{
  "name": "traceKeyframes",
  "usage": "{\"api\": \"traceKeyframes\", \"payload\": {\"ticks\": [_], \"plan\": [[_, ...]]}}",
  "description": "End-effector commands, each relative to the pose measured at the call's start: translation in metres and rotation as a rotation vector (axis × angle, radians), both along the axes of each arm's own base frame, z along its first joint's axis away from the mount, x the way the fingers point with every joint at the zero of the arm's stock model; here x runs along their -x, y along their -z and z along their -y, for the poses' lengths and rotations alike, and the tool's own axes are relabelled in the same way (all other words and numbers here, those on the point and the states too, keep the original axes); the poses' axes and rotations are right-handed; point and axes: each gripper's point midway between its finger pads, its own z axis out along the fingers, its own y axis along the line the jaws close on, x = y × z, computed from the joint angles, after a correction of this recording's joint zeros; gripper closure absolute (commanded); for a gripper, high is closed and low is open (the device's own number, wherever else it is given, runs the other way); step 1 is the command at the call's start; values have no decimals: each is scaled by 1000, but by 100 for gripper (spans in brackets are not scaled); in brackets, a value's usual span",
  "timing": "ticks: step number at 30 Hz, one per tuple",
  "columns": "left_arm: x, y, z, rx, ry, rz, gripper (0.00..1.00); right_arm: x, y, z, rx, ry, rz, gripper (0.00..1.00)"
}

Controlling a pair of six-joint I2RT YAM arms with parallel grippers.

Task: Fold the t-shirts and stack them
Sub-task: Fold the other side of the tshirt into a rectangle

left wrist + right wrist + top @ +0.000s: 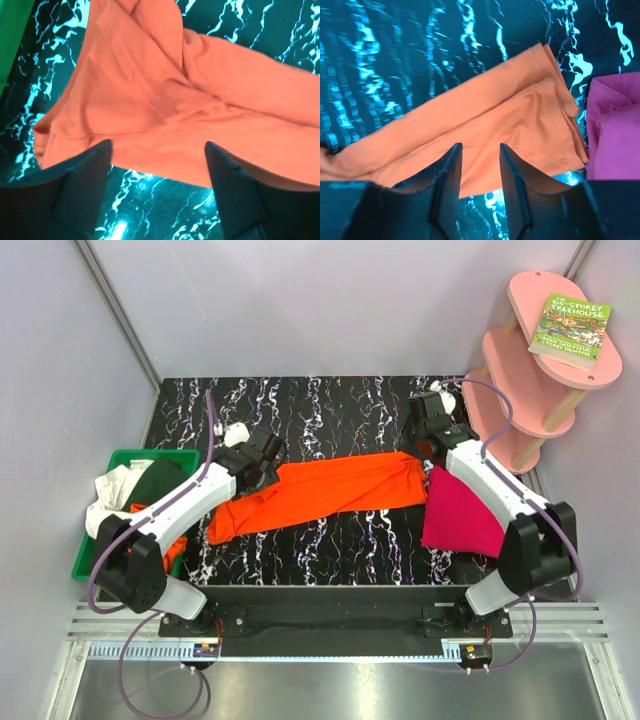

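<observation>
Top view: your orange t-shirt (320,495) lies flat mid-surface as a long band, one end toward 8 o'clock, the other toward 2 o'clock, on the black marbled surface (330,410). Your left gripper (157,145) hangs over the 8 o'clock end with its fingers spread wide; nothing sits between them, and the cloth shows rumpled and creased below. Your right gripper (481,146) sits over the 2 o'clock end, fingers parted by a narrow gap with no cloth pinched. The magenta t-shirt (460,510) lies at 4 o'clock, just beside the orange hem and partly under your right arm. At 9 o'clock the green bin (150,454) holds a white shirt (112,495) and a dark green shirt (160,483), bunched together. At 2 o'clock, off the surface, a pink shelf (520,360) carries a book (572,328).
</observation>
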Motion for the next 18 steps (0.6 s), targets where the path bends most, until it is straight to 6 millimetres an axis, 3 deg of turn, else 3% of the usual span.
{"api": "traceKeyframes", "payload": {"ticks": [1,4,5,7,9,13,14,18], "plan": [[13,33,-9,-43,-33,-74,56,13,-25,-7,-26,-67,53,59],[27,59,-10,-19,-67,-114,90,24,-14,-2,-10,-73,35,62],[28,63,-11,-16,-71,-115,97,26,-12,-2,-8,-77,33,63],[29,70,-11,-9,-79,-107,97,30,-10,-1,-7,-83,35,63],[25,71,-10,-5,-75,-89,90,32,-10,-1,-9,-90,37,62],[15,59,-9,4,-69,-27,61,37,-11,-2,-9,-101,47,61],[10,56,-6,14,-56,-3,48,37,-10,-3,-8,-105,47,61],[0,49,0,51,-43,52,25,43,-4,-7,-12,-121,38,61]]}}
